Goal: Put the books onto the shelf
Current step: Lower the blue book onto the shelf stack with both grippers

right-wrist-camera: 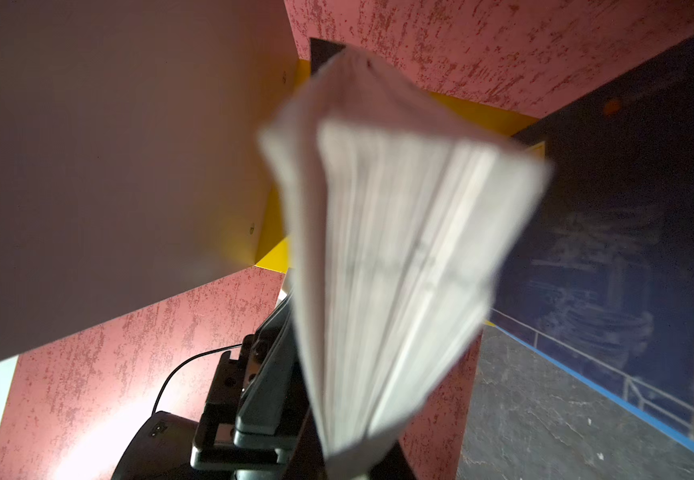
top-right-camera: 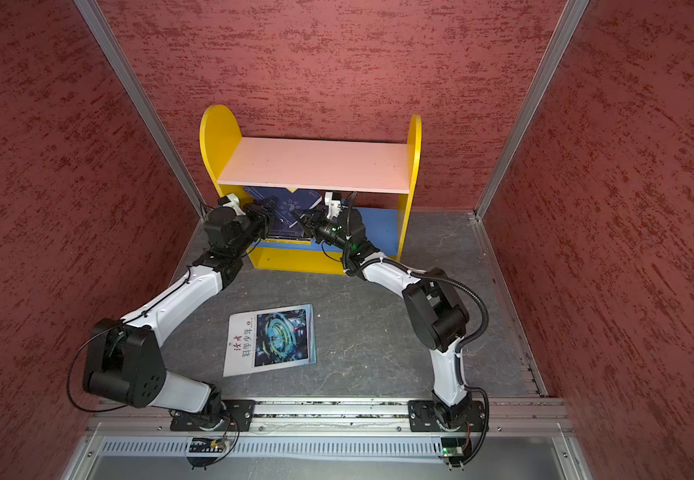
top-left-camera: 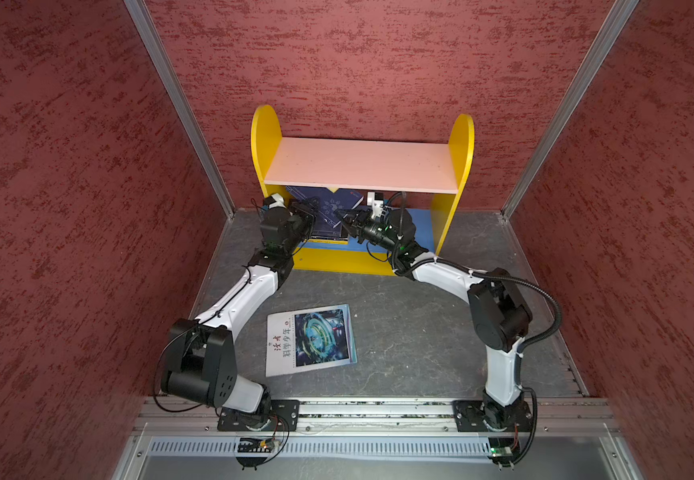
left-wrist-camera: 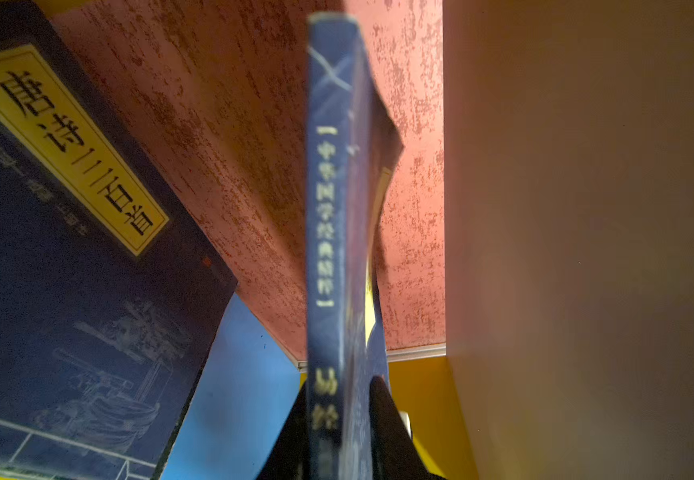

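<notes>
While both arms bend outward at the elbows and converge on the shelf (top-left-camera: 264, 137), their wrists sit just under its pink board.

- Left gripper (top-left-camera: 311, 209): fingers (left-wrist-camera: 385, 419) straddle the spine of 1 navy book (left-wrist-camera: 328, 208); cannot tell whether they press it.
- Right gripper (top-left-camera: 342, 216): reaches from the opposite side, clamped on the same book's fanned page edge.
- The navy book is roughly flat in the lower tier, above the blue lower board (top-left-camera: 416, 224).
- A second navy book (left-wrist-camera: 66, 270) lies flat beneath it.
- White magazine (top-left-camera: 310, 338): flat on the tabletop (top-left-camera: 412, 340) between the 2 arms, well apart from the shelf.
</notes>
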You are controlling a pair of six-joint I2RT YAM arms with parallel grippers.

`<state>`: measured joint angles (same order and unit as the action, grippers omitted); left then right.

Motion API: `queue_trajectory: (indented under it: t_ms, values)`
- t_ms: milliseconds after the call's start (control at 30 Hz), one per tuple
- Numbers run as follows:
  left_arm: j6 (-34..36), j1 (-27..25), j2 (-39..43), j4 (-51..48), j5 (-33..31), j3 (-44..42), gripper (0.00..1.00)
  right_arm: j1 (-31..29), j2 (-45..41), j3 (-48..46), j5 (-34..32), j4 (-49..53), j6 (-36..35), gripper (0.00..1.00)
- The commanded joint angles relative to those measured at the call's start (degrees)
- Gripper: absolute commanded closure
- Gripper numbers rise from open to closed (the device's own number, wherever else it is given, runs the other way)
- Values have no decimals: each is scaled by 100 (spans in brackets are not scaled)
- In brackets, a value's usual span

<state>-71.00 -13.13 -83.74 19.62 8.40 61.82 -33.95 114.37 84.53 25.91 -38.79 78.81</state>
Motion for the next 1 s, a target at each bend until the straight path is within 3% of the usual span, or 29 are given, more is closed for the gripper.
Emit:
queue_trajectory:
  t_ms: [0, 200, 300, 467, 767, 967]
  values:
    - [130, 117, 233, -349, 441, 77, 52, 199, 120, 400, 396, -50, -12, 98]
    - [345, 432, 613, -857, 1013, -346, 23, 465, 24, 558, 1465, 477, -422, 98]
    - [545, 699, 646, -1306, 1581, -427, 20, 604, -76, 464, 2049, 549, -488, 98]
    - [739, 947, 746, -1050, 2200, -783, 19, 732, -266, 365, 2710, 992, -731, 97]
    - [807, 1001, 672, -366, 2562, -875, 25, 741, -520, 118, 2890, 1445, -1034, 95]
    - [485, 1002, 498, 84, 2569, -947, 51, 740, -617, -98, 2850, 1084, -877, 95]
